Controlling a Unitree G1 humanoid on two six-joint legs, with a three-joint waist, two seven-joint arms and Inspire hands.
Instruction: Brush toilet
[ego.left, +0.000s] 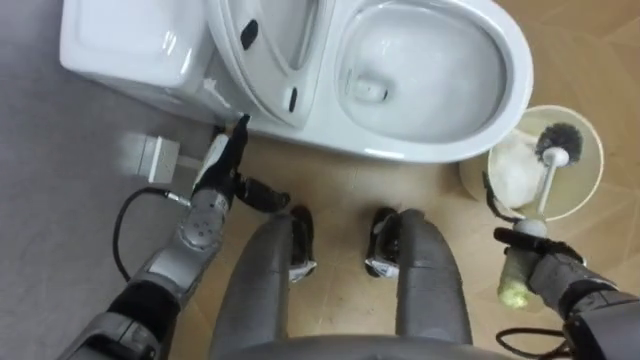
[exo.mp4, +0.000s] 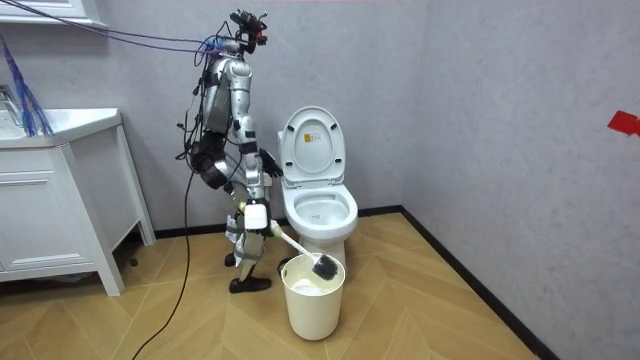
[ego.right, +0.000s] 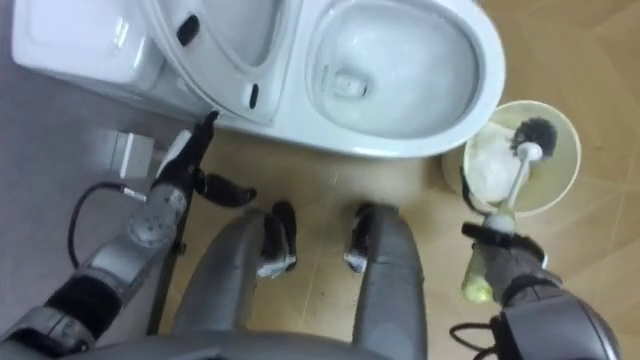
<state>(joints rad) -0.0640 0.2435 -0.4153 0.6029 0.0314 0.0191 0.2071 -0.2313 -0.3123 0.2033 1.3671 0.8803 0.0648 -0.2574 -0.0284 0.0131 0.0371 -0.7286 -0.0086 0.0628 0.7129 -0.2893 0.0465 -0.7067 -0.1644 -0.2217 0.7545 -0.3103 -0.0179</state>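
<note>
Over the bucket (ego.left: 591, 195) hangs the brush (ego.left: 549, 180) (handle inside the right hand's (ego.left: 548, 268) curled fingers). Left hand's (ego.left: 213, 180) fingers are straight.

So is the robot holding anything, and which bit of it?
Yes: its right hand grips the toilet brush by its handle. The left hand holds nothing.

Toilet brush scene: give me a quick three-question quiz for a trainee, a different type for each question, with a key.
1. True or false: the toilet lid is up.
2. The brush head is over: A the bowl, B the bucket, C the tank.
3. Fill in: the ___ hand holds the brush.
Key: 1 true; 2 B; 3 right hand.
</note>
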